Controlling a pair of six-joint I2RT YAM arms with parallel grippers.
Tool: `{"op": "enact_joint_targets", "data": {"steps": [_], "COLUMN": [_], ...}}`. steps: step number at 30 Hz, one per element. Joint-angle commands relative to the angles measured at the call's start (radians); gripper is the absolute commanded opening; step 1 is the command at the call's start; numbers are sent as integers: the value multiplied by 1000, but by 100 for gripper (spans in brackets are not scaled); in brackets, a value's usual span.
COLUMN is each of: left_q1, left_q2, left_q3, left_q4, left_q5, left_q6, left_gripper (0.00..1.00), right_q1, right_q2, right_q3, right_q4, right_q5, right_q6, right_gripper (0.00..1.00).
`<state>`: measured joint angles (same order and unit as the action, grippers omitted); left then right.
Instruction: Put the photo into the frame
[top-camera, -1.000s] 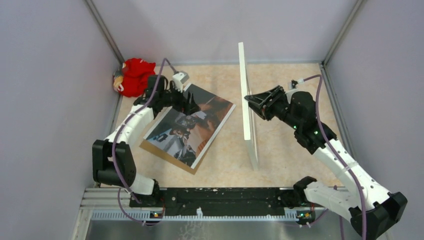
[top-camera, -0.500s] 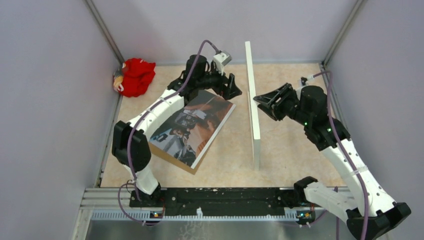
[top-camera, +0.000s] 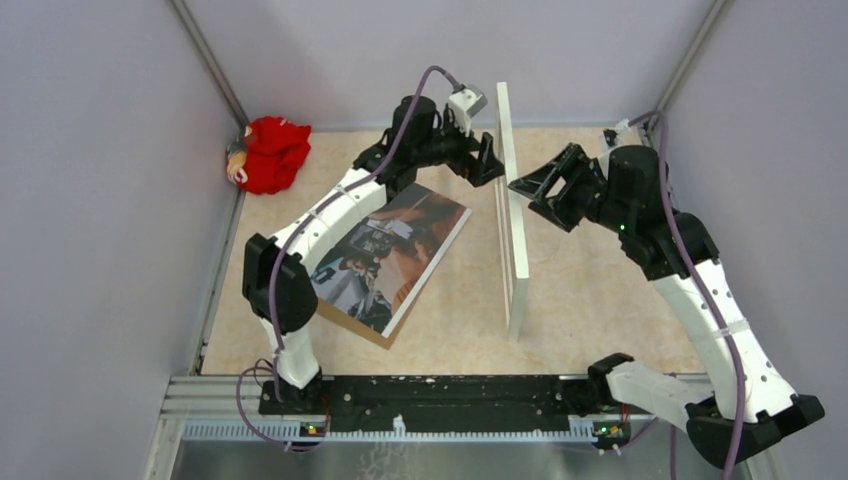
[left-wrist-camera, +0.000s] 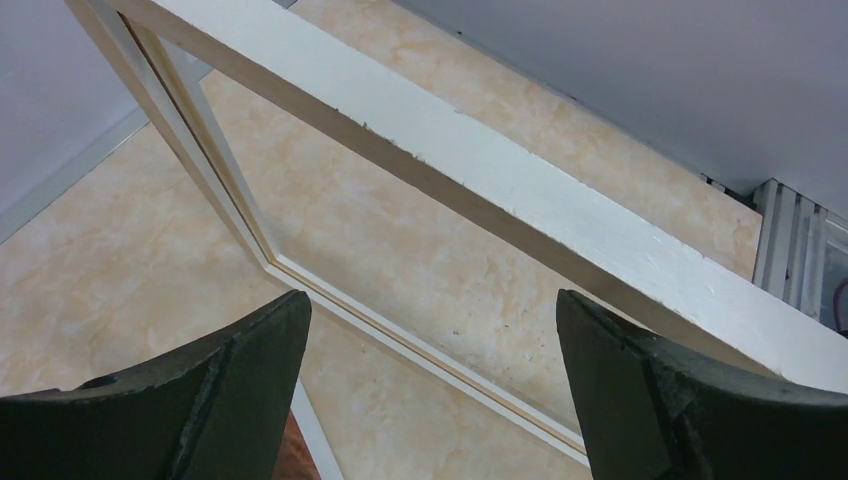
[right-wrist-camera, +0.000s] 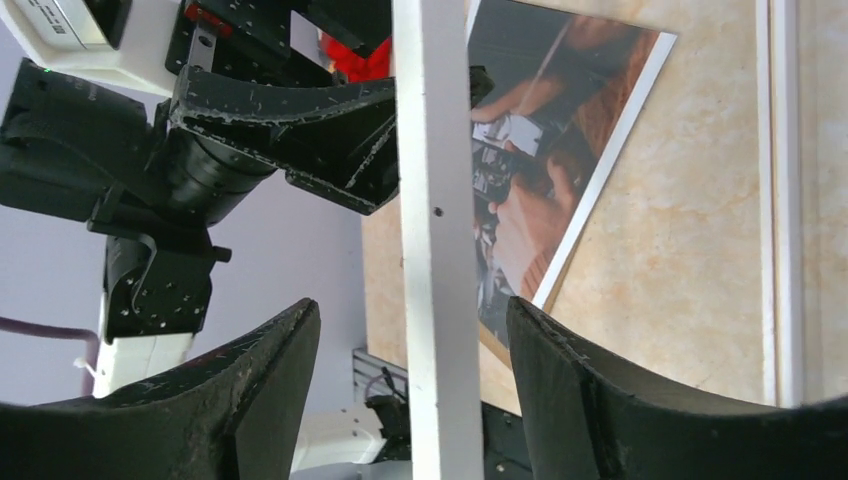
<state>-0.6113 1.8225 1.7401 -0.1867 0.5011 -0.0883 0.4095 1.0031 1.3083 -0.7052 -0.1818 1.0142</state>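
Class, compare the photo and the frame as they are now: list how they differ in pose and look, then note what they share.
The frame stands upright on its edge; the photo lies flat on a brown board. The frame is plain white with an open middle; the photo is a dark printed picture with a thin white border. Both are thin rectangles.

I work in a lab test cell: plain lilac panels (top-camera: 90, 200) wall my marbled counter (top-camera: 590, 290), metal rail (top-camera: 450, 392) at its edge.

A red bundle (top-camera: 268, 152) sits in the far-left corner; a brown backing board (top-camera: 335, 320) lies on the beige table (top-camera: 590, 290).
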Motion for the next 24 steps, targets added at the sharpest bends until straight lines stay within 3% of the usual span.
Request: {"op": "enact_joint_targets", "data": {"steps": [1, 11, 24], "left_q1": [-34, -69, -119], "left_q2": [11, 60, 148], "left_q3": [51, 91, 219], "left_q4": [11, -6, -68], "left_q5": [-39, -70, -98], "left_q6": [1, 19, 37], "left_gripper": [99, 99, 99], "right_q1": [-7, -8, -8], "right_q2": [50, 136, 179], "right_q3": [124, 284, 349], "right_q4": [-85, -299, -342], "right_q5": [-17, 97, 83], "right_q6": [-126, -335, -453], "right_gripper": [69, 71, 63]}}
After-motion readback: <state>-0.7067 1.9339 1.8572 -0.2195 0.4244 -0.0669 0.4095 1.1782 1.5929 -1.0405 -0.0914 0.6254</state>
